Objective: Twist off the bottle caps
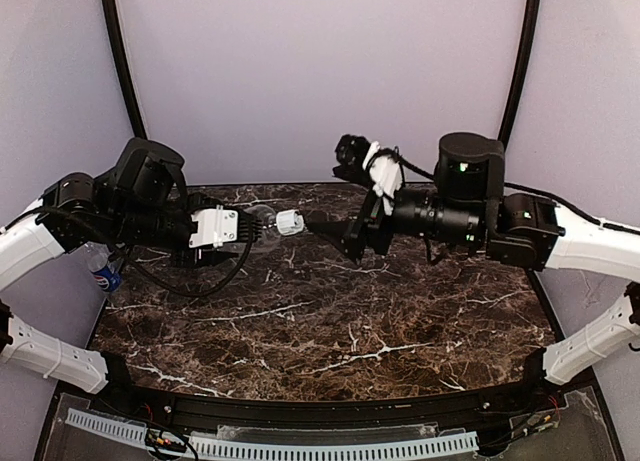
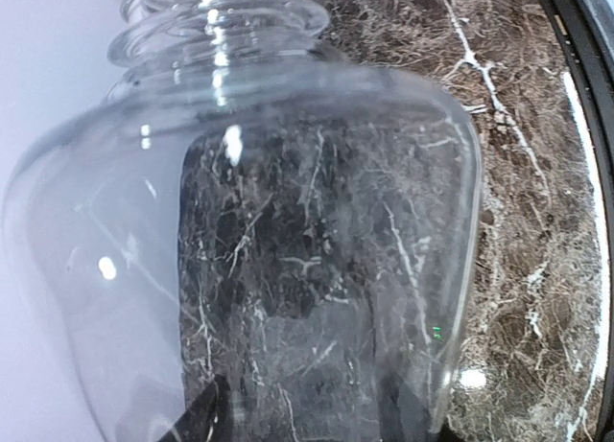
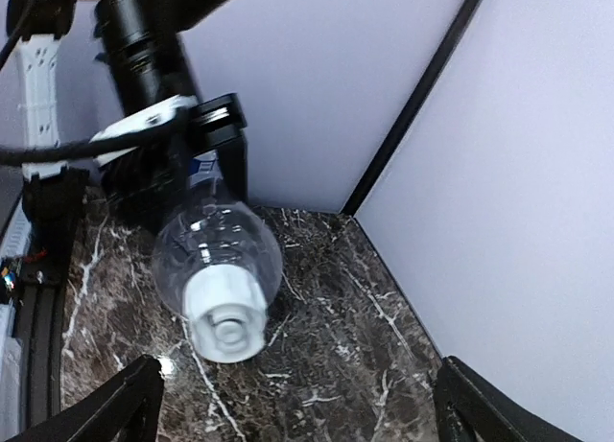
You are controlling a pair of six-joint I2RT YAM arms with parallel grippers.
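Note:
My left gripper (image 1: 243, 228) is shut on a clear bottle (image 1: 262, 222) and holds it level above the table, neck to the right. Its white cap (image 1: 289, 222) is on the neck. In the left wrist view the bottle's shoulder (image 2: 288, 221) fills the frame, with my left gripper (image 2: 307, 418) at the bottom edge. My right gripper (image 1: 318, 221) is open, its tips just right of the cap. In the right wrist view the cap (image 3: 225, 325) faces the camera above my right gripper (image 3: 302, 408), clear of both fingers. A blue-labelled bottle (image 1: 103, 274) stands at the table's left edge.
The dark marble table (image 1: 330, 331) lies below both arms. Grey walls and black frame posts (image 1: 517, 71) close in the back and sides. A perforated white strip (image 1: 300, 443) runs along the near edge. The third bottle is out of view.

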